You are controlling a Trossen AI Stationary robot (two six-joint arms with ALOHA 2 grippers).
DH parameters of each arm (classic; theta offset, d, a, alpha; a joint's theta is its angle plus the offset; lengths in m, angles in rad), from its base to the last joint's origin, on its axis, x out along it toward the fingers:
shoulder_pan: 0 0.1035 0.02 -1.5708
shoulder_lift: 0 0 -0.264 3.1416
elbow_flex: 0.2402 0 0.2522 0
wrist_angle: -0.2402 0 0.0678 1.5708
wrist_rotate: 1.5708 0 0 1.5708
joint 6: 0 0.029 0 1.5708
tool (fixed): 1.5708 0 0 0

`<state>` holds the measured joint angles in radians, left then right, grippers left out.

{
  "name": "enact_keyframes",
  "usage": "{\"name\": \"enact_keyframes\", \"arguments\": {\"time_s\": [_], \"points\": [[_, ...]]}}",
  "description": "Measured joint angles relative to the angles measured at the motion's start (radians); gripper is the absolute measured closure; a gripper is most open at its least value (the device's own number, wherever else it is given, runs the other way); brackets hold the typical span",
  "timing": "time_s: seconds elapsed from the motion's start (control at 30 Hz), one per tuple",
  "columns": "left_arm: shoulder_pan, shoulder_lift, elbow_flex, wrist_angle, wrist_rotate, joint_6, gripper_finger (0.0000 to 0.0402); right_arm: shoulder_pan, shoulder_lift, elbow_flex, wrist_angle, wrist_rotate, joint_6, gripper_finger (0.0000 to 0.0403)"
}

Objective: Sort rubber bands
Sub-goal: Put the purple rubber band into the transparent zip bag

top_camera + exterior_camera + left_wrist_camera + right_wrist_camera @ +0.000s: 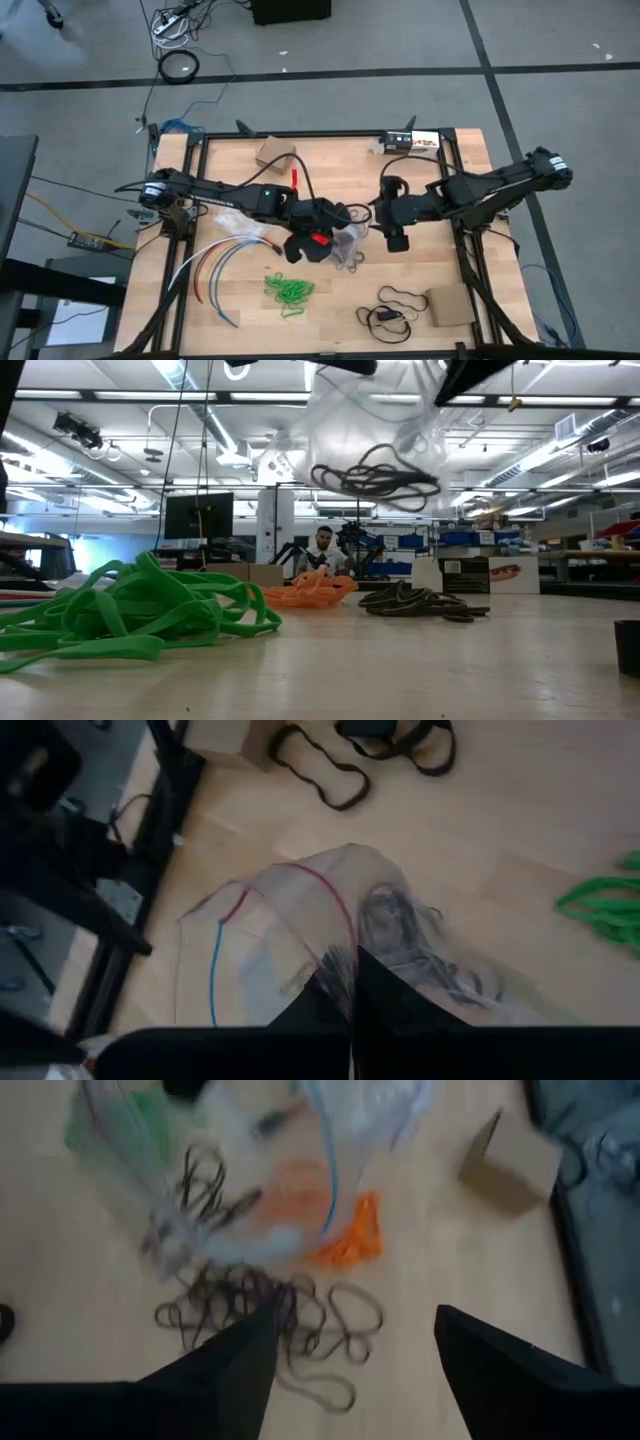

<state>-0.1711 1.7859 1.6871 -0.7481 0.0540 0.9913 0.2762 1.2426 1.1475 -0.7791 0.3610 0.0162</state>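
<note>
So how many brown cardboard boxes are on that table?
2. One brown box sits near the top edge of the table in the high view, on the left arm's side. The other box lies near the bottom right corner. Others may be hidden.

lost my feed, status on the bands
Left gripper shut on clear bag with dark bands. Right gripper open, empty. Green heap on table, nothing blocking.

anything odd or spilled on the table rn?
Yes: dark rubber bands lie loose on the wood under the clear plastic bag, which the left gripper holds up, shut on its edge, with only some dark bands inside. Right gripper hangs open above them.
</note>
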Motion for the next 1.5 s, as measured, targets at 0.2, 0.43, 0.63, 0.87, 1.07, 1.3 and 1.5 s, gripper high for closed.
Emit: {"name": "enact_keyframes", "arguments": {"time_s": [0.2,0.43,0.63,0.87,1.07,1.3,1.5], "points": [[-0.025,-0.001,0.000,-0.065,0.000,-0.028,0.0401,-0.043,0.008,-0.234,0.269,-0.170,0.009,0.0184],[-0.063,-0.001,0.000,-0.130,-0.041,-0.056,0.0401,-0.138,0.022,-0.518,0.644,-0.275,-0.012,0.0218],[-0.080,-0.001,-0.001,-0.139,-0.037,-0.086,0.0401,-0.191,0.068,-0.636,0.813,-0.319,-0.074,0.0237],[-0.081,-0.002,-0.001,-0.134,-0.025,-0.108,0.0401,-0.230,0.262,-0.640,0.926,-0.390,-0.124,0.0249],[-0.081,-0.002,-0.001,-0.140,-0.015,-0.114,0.0401,-0.267,0.371,-0.617,0.934,-0.395,-0.093,0.0285],[-0.080,-0.002,-0.001,-0.135,-0.015,-0.113,0.0401,-0.270,0.253,-0.627,0.801,-0.402,-0.064,0.0391],[-0.078,-0.002,-0.001,-0.128,-0.015,-0.108,0.0401,-0.235,0.016,-0.629,0.705,-0.349,-0.022,0.0401]]}}
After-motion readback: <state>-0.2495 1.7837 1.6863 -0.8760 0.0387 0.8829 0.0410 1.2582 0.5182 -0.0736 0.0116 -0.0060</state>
